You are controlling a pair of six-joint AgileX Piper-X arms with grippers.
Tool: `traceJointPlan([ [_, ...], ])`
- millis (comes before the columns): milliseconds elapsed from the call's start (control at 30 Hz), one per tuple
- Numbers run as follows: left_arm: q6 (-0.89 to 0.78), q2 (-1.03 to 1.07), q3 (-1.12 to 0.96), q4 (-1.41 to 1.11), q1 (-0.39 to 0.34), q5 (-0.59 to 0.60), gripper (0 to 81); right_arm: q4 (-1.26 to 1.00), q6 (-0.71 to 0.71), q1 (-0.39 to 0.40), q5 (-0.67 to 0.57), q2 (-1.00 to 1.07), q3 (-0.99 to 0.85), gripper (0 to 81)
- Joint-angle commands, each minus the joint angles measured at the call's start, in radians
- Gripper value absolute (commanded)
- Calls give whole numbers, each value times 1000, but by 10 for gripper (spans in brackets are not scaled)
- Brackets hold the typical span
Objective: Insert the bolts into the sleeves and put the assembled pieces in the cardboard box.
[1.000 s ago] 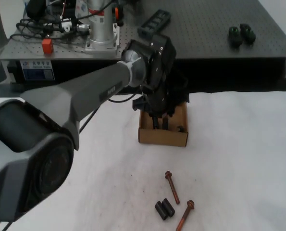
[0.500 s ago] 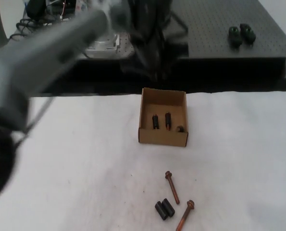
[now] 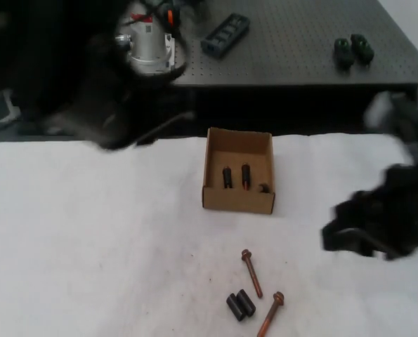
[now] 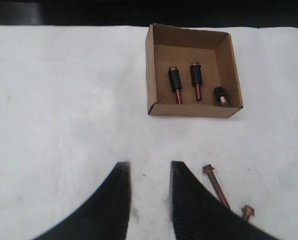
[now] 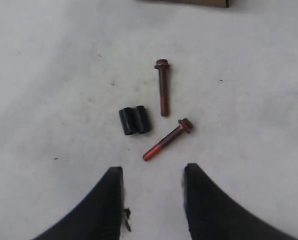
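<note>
Hovering over the cloth (image 4: pixel 63 100), the left gripper (image 4: pixel 149 166) is held apart, empty. The right gripper (image 5: pixel 153 170) is held spread near loose bolts (image 5: pixel 163 95).

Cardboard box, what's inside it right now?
In the cardboard box lie three assembled pieces: the first piece and second piece side by side, the third piece by the near wall, angled so its sleeve covers most of its bolt.
</note>
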Motion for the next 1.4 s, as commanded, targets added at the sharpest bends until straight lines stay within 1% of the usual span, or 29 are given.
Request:
traceJointPlan([
  [0,-9,-37,26,-3,0,-5,202,-41,-49,17,49,29,-21,303],
  [133,-43,-209,134,0,0,27,202,-88,-54,90,133,244,-113,303],
  [233,-52,-290,179,2,0,51,202,-85,-54,113,161,376,-184,303],
  [367,-52,-342,204,22,0,78,202,-85,-66,126,168,509,-247,303],
  [433,-52,-344,203,48,0,86,202,-88,-69,126,193,563,-272,303],
  [667,-52,-344,203,89,0,100,204,-124,-69,126,224,675,-291,303],
  [767,-52,-344,203,89,0,100,204,-140,-69,126,224,703,-291,296],
  [900,-52,-344,206,92,0,100,204,-133,-69,126,228,726,-291,221],
  [967,-52,-344,206,96,0,100,204,-148,-69,126,228,726,-291,149],
  [1033,-52,-344,206,97,0,100,204,-165,-69,126,228,723,-293,48],
  [1067,-52,-344,206,96,0,105,204,-169,-69,126,228,720,-296,15],
  [1200,-52,-336,206,96,0,173,204,-151,-59,111,220,669,-298,22],
  [1267,-52,-316,206,91,0,232,204,-114,-59,98,220,607,-298,22],
  [1367,-54,-234,206,69,0,308,214,-60,-59,74,220,472,-292,22],
])
